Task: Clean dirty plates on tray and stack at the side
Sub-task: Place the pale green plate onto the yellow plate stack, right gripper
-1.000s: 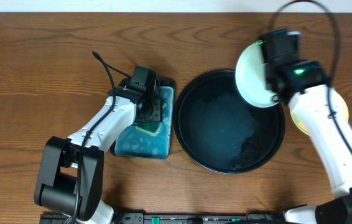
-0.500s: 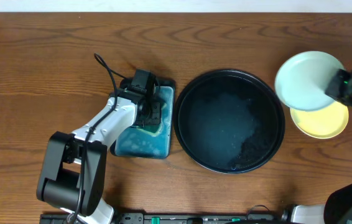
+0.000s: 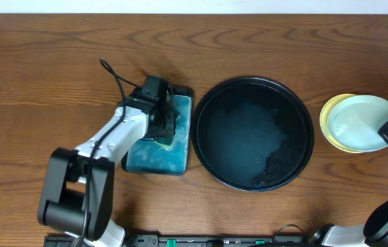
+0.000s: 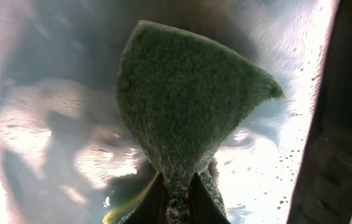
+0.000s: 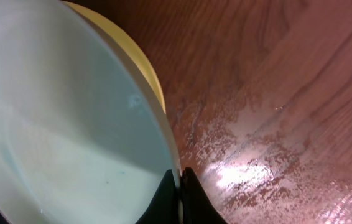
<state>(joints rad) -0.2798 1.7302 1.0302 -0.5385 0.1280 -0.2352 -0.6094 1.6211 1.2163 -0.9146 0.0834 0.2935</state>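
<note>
The pale mint plate (image 3: pixel 369 123) is at the far right of the overhead frame, held tilted above the yellow plate (image 3: pixel 324 120). It is a little right of centre, so a yellow crescent shows along its left side. The yellow plate is on the bare bench (image 3: pixel 57 62), and both are off the black tray (image 3: pixel 249 130), which holds no plate. No third plate shows in any view.

The right jaws are closed on the mint plate's rim at its right edge. In the right wrist view they pinch that thin lip at the bottom centre, with the mint plate (image 5: pixel 58 124) filling the left of the frame and the yellow plate (image 5: pixel 145 65) peeking out beneath. The plate's middle looks clean.

It looks stiff and light, and probably slick: its surface gleams, and the wood just beside it has a wet sheen. The raised rim is the only sensible hold. Let go carelessly and it could slide off-centre on the plate below.

Left of the black tray, the left jaws are clamped on the green sponge (image 4: pixel 188 106), which hangs over the wet teal sponge tray (image 3: pixel 149 161).
</note>
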